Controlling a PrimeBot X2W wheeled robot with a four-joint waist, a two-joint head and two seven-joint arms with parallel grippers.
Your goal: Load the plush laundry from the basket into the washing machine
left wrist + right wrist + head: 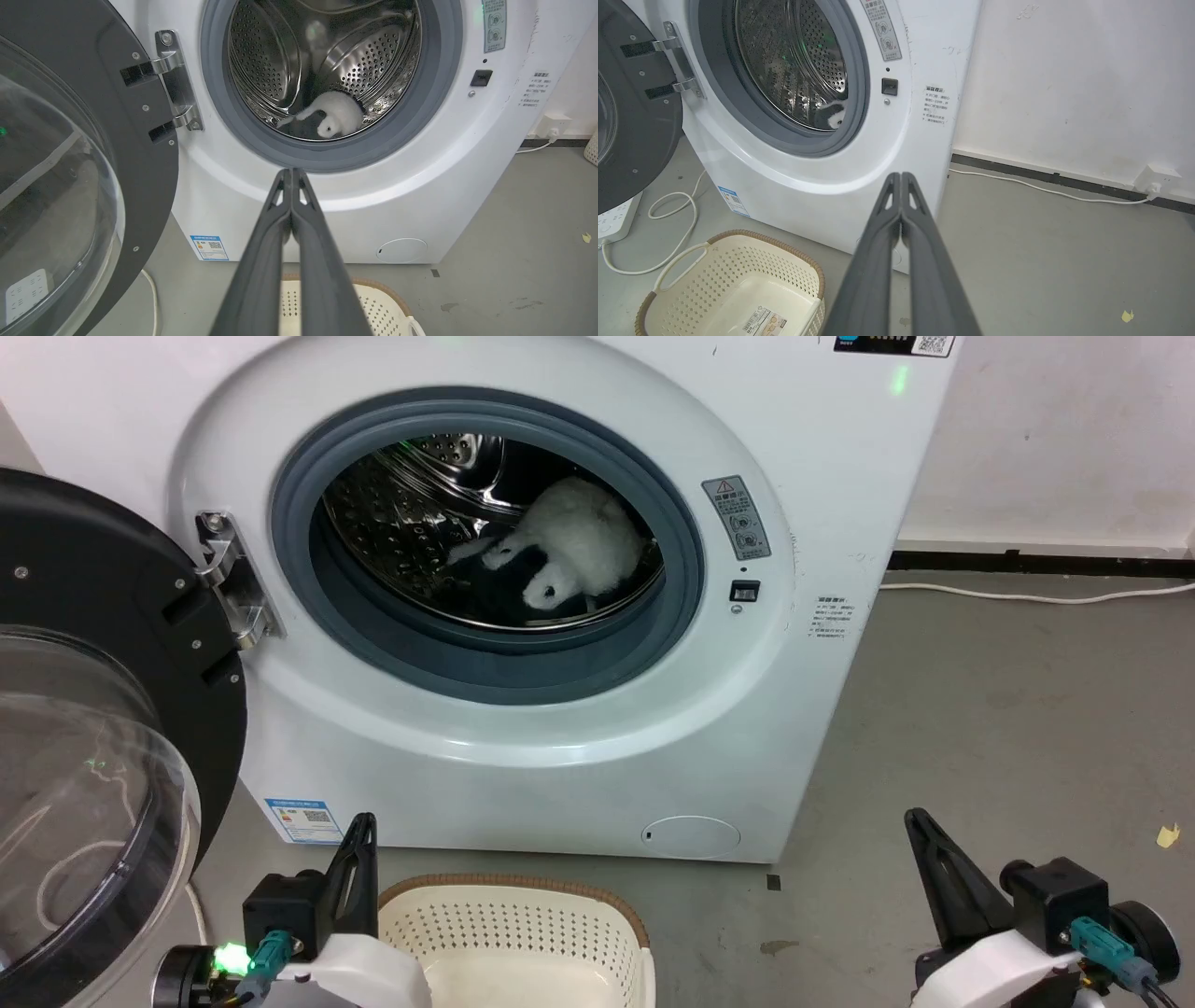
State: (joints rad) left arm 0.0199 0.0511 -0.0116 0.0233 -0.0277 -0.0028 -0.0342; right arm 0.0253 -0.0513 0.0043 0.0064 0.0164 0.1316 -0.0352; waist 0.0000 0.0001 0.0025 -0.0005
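In the head view, a large white front-loading washing machine (523, 775) stands on the grey floor (1008, 747). Its black-rimmed clear door (93, 756) is swung wide open and cut off by the left edge. A fluffy white plush toy (579, 546) with black patches lies low in the shiny perforated steel drum (401, 523), right of centre. Its dark parts merge with the shadow beneath it, so its outline is hard to trace. A small cream-white perforated plastic basket (513, 924) with a brown woven-look rim sits on the floor just in front of the machine, its near half cut off by the bottom edge. The left end effector (362, 826) rises beside the basket's left rim and the right end effector (920, 823) stands well apart at the lower right. Each shows as one dark blade.

In the left wrist view, the left end effector's two fingers are pressed together along their length, with nothing between them. They hide the middle of the basket. The plush toy rests at the drum's bottom.

In the right wrist view, the right end effector's fingers likewise meet, gripping nothing. Only a small black-and-white part of the plush toy shows past the grey rubber door seal (859, 93). A label lies on the basket's bottom. A white cable (1041, 189) runs along the floor's far edge by the wall.
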